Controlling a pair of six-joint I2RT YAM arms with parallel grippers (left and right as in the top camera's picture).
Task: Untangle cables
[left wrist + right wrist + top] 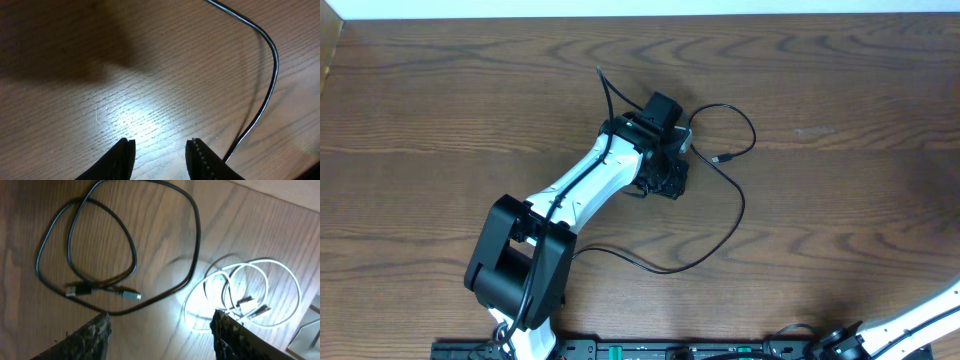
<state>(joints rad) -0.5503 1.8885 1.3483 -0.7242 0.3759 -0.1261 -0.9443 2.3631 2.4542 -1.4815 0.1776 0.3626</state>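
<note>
I have two claws, and both stand apart with nothing between their fingers. My left claw [160,159] hangs low over bare worktop [75,100]. One black cable [273,75] curves past on its right and runs down close beside the right finger; I cannot tell whether they touch. From overhead, that claw [667,182] sits mid-worktop, with the black cable [742,205] looping out to its right and one plug end [725,158] lying free.

My right claw [160,337] is spread wide above two cables. One is black [199,235], in two overlapping loops, with its two plugs [80,290] lying close together and its lowest stretch just ahead of the gap. The other is a white cable [267,260], coiled to the right, its plugs near my right finger.

Overhead, my left elbow hides where the black cable starts. My right arm [920,318] is cut off at the corner. Glare washes out parts of the white coil.
</note>
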